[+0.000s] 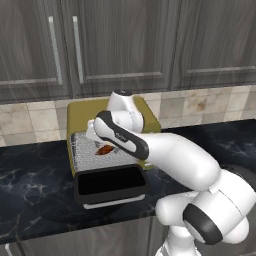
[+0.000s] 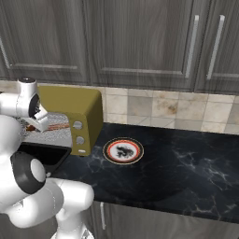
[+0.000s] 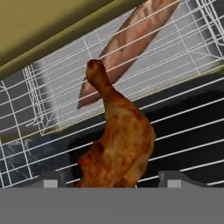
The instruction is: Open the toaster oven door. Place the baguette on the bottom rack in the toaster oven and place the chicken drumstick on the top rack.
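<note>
The arm hides much of the mustard-yellow toaster oven (image 1: 80, 112) in the left base view; its dark glass toaster oven door (image 1: 111, 182) hangs open. The gripper (image 3: 109, 181) has its fingertips either side of the glossy, knobbly chicken drumstick (image 3: 116, 144); whether they grip it is unclear. The slashed baguette (image 3: 131, 37), cut off at the frame's top, lies on a silvery wire rack (image 3: 192, 48) behind.

Even, soft rendered light — faint shadows, no glare (hand view slightly blurred).

Chicken drumstick (image 1: 104, 149) on pulled-out rack (image 1: 82, 150)
</note>
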Available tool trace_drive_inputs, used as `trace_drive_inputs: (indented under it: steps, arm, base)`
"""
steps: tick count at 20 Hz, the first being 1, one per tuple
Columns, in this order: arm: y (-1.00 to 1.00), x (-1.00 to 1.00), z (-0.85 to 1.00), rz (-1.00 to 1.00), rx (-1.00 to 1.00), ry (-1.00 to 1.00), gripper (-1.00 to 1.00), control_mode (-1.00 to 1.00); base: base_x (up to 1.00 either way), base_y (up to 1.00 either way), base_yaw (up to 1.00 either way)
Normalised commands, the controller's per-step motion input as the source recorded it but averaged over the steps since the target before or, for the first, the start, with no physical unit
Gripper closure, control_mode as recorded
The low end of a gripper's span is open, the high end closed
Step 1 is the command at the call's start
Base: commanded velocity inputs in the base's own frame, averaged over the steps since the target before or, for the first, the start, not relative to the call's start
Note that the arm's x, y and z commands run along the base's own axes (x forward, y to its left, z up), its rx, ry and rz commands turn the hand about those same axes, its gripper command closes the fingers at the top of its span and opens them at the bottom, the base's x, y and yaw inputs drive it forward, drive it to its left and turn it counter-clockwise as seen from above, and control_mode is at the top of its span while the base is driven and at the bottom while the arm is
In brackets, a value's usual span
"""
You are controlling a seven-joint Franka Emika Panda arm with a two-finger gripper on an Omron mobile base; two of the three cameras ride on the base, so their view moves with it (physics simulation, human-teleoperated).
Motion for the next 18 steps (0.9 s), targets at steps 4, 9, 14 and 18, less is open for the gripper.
trace_drive_inputs:
  steps: [4,9,14,18]
  arm:
    - [0.00,-0.21,0.17,0.00,0.00,-0.01,-1.00,-1.00]
    - [0.00,-0.43,0.23,0.00,-0.03,-0.01,-1.00,-1.00]
    - [-0.02,-0.59,0.03,0.02,-0.09,-0.04,-1.00,-1.00]
    - [-0.11,-0.61,-0.14,0.05,-0.05,-0.08,-1.00,-1.00]
  base:
    - [0.00,0.00,0.00]
    - [0.00,0.00,0.00]
    - [0.00,0.00,0.00]
    - [0.00,0.00,0.00]
